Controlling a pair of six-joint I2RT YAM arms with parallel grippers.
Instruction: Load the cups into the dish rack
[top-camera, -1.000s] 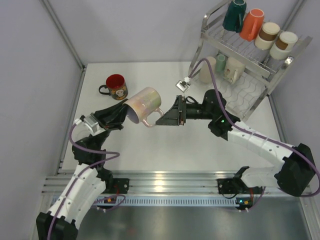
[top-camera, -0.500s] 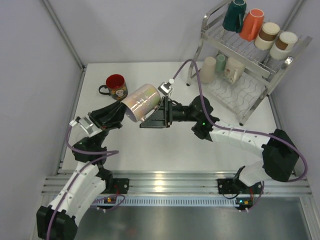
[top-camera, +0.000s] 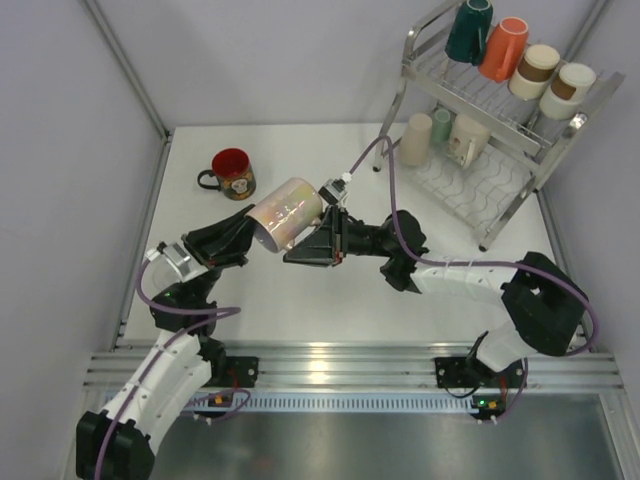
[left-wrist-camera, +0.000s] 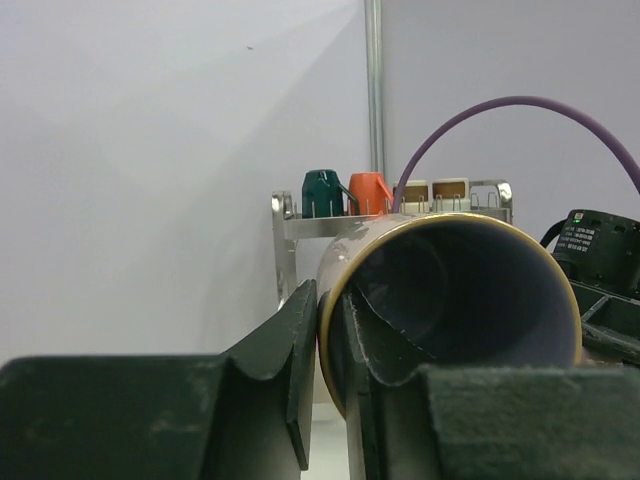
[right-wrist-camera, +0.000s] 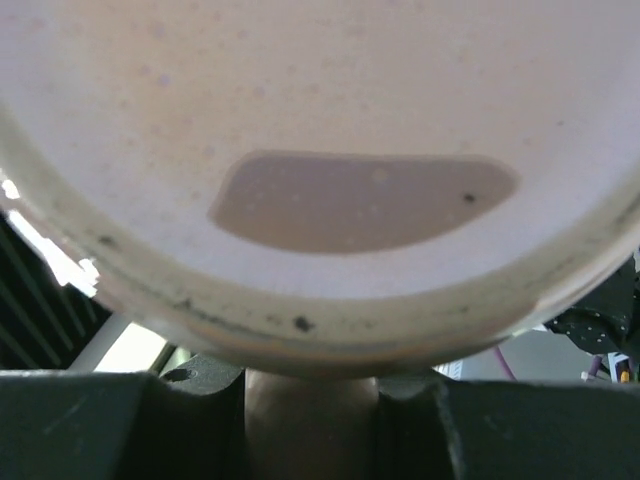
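Hand-over of a pinkish mug (top-camera: 287, 212), held in the air above the middle of the table (top-camera: 330, 300), its mouth facing the left edge. The left gripper (top-camera: 255, 232) clamps the rim, one finger inside the wall and one outside. The right gripper (top-camera: 300, 245) is set on the handle, a finger against each side. The dish rack (top-camera: 485, 190) stands at the far right corner; a red mug (top-camera: 233, 172) waits near the far left corner.

Risk: both arms grip one rigid object. A pull by the right arm before the left lets go would probably twist the mug or drag it through a grip. Held by the handle alone, the mug may also swing.

Obscured: from above, the right gripper covers the handle. In the right wrist view the mug's base fills the frame, leaving only a stub of handle visible. In the left wrist view the mug hides the rack's lower tier.
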